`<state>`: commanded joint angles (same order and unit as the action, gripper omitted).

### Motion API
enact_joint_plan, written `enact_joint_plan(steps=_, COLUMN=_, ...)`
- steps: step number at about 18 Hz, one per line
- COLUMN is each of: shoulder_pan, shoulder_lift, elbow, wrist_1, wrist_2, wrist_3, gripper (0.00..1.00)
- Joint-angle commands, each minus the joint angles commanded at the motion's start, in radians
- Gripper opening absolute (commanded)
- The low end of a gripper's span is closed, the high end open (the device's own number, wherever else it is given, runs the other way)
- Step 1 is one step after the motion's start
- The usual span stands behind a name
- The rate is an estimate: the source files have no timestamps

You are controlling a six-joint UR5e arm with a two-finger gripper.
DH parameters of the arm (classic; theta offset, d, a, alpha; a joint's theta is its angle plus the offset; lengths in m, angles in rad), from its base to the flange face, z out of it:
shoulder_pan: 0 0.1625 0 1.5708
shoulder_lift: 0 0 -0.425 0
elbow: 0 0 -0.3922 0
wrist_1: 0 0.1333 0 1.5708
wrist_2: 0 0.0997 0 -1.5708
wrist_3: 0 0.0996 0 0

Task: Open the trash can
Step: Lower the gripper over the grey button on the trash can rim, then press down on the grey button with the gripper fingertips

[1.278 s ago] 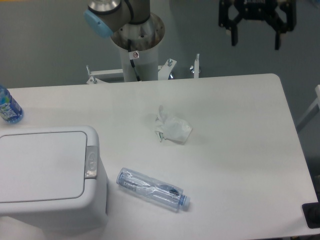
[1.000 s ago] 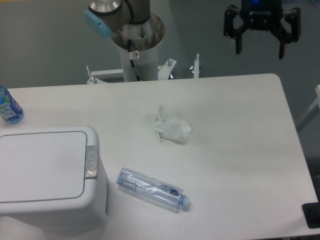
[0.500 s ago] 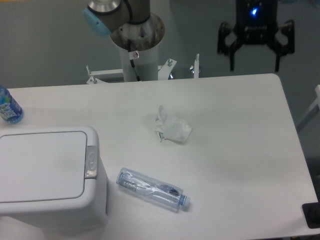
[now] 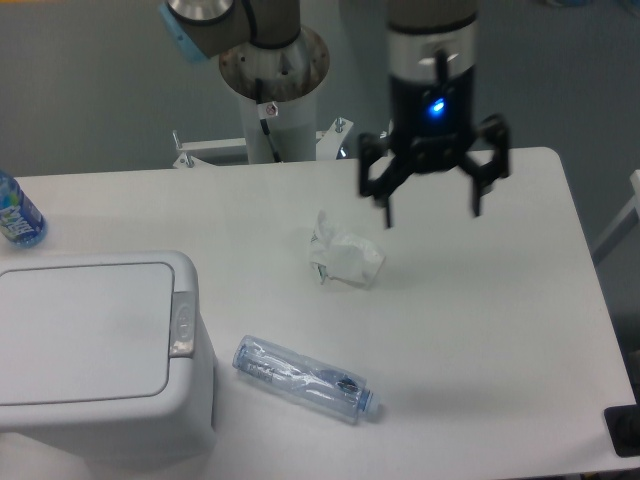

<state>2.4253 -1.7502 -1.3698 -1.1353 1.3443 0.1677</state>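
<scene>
At the near left corner of the white worktop (image 4: 480, 330) one trash can (image 4: 90, 350) is seen, large and white, with its flat lid closed and a small grey latch (image 4: 181, 325) on the right rim. Two bottles are counted: one clear plastic bottle (image 4: 305, 378) is laid on its side just to the right of the trash can, and one blue bottle (image 4: 17, 212) is cut by the left edge, further back. One crumpled white wrapper (image 4: 345, 258) is placed near the middle of the worktop. Above the far right part, one end effector (image 4: 432, 205) is held in the air, fingers spread wide, with nothing between them. A blue light is lit on its body. Behind the worktop the arm's base column (image 4: 272, 90) and a grey floor are visible.
</scene>
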Motion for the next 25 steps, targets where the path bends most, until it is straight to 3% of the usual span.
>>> enact_joint_plan(steps=4, shoulder_pan=-0.034, shoulder_lift=-0.041, elbow=0.005, wrist_1=0.011, wrist_2=-0.137, wrist_3=-0.046, gripper=1.00)
enact_joint_plan(steps=7, shoulder_pan=-0.090, shoulder_lift=-0.074, elbow=0.008, wrist_1=0.017, wrist_2=-0.142, wrist_3=-0.063, gripper=1.00)
enact_joint_plan(steps=11, shoulder_pan=-0.124, shoulder_lift=-0.103, elbow=0.001, wrist_1=0.083, wrist_2=-0.140, wrist_3=-0.108, gripper=1.00)
enact_joint_plan(steps=25, shoulder_pan=-0.150, shoulder_lift=-0.133, elbow=-0.006, wrist_1=0.086, wrist_2=-0.136, wrist_3=-0.111, gripper=1.00)
